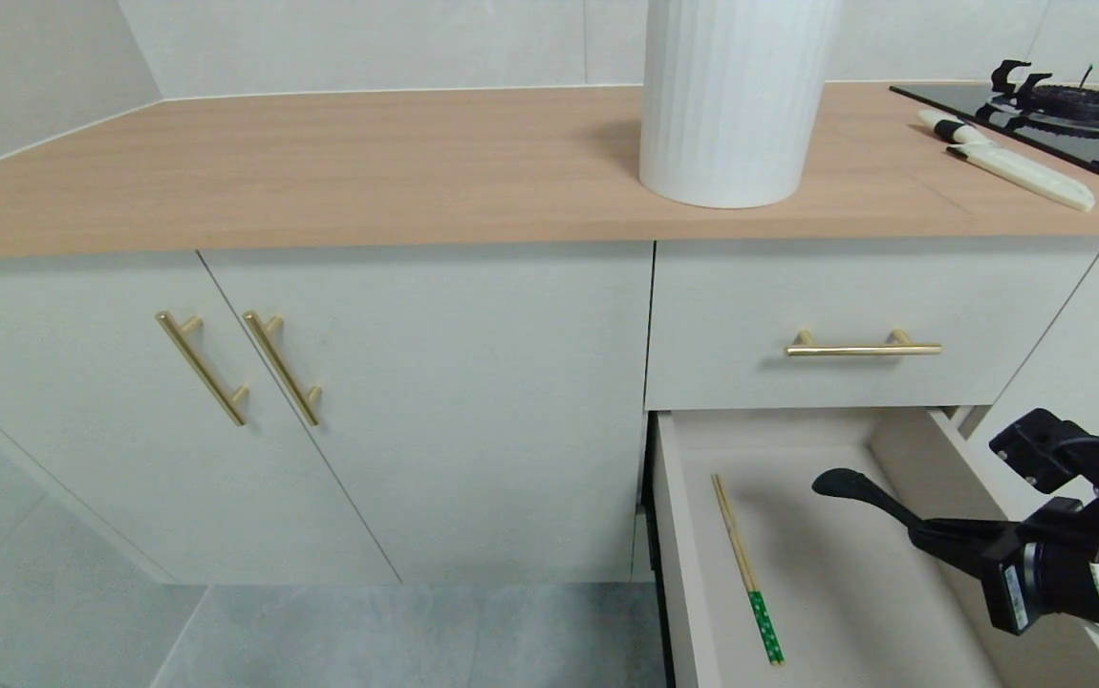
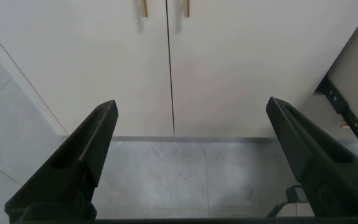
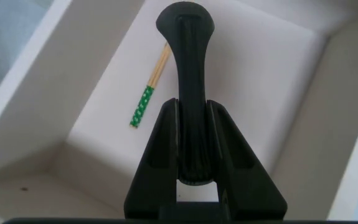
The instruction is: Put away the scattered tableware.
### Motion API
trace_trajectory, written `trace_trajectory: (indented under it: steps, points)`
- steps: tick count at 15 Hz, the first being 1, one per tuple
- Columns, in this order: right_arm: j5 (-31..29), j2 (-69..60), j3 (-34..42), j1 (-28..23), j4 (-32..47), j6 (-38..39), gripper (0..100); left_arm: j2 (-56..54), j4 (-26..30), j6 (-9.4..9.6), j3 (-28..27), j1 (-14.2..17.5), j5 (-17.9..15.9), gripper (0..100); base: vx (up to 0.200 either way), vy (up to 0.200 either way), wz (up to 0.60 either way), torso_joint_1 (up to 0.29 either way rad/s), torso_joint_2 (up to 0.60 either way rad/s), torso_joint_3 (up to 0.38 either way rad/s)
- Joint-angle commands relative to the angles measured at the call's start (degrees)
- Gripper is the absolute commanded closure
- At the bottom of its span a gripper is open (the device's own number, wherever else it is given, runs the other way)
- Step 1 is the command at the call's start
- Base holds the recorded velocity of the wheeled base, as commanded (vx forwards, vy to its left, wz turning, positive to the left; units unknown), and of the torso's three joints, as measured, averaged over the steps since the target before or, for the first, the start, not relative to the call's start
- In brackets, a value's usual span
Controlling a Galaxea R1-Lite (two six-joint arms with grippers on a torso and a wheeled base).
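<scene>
Two cabinet doors (image 1: 416,411) with gold bar handles stand shut at the left, under the wooden desk (image 1: 320,172). The left wrist view supplies the left gripper (image 2: 191,106): its jaws are spread wide and hold nothing, and they face those doors above the grey floor tiles (image 2: 185,180).

A white ribbed canister (image 1: 729,96) stands upright on the desk. Below it the upper drawer (image 1: 855,306) is shut and the lower drawer (image 1: 678,535) is pulled out. A pair of chopsticks (image 1: 745,569) with green ends lies flat on its floor, near its left wall.

To their right, the right gripper (image 1: 932,530) holds a black utensil (image 1: 855,485) over the drawer interior, apart from the chopsticks. The head view gives this side-on. The right wrist view shows the jaws closed on the handle, with the broad end projecting forward. It is probably a spoon, but the bowl is not plain.

At the desk's far right a white knife (image 1: 1018,162) lies beside the hob (image 1: 1066,115).
</scene>
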Motion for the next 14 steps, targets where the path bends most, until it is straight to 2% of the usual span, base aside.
trace_trajectory:
  steps: [1,3,4,5,7,14]
  points:
    - [-1.22,2.35,-0.15,0.04,-0.03,0.01,100,0.02,0.0,-0.02,0.0,0.04,0.02,0,0.0,0.0,0.0,0.0,0.0,0.0]
    - [-3.77,4.73,-1.82,0.12,0.23,0.36,100,0.02,0.0,-0.02,0.0,-0.05,0.02,0,0.0,0.0,0.0,0.0,0.0,0.0]
    - [-8.42,8.59,-4.9,0.12,0.41,3.26,100,0.02,0.0,-0.02,0.0,0.04,0.02,0,0.0,0.0,0.0,0.0,0.0,0.0]
    - [-12.12,12.9,-8.15,0.12,0.41,10.03,100,0.02,0.0,-0.02,0.0,0.04,0.02,0,0.0,0.0,0.0,0.0,0.0,0.0]
    - [-12.99,17.12,-9.91,0.12,0.14,13.81,100,0.02,0.0,-0.02,0.0,0.04,0.02,0,0.0,0.0,0.0,0.0,0.0,0.0]
    - [-12.91,25.21,-9.64,0.12,-1.18,13.81,100,0.02,0.0,-0.02,0.0,0.04,0.02,0,0.0,0.0,0.0,0.0,0.0,0.0]
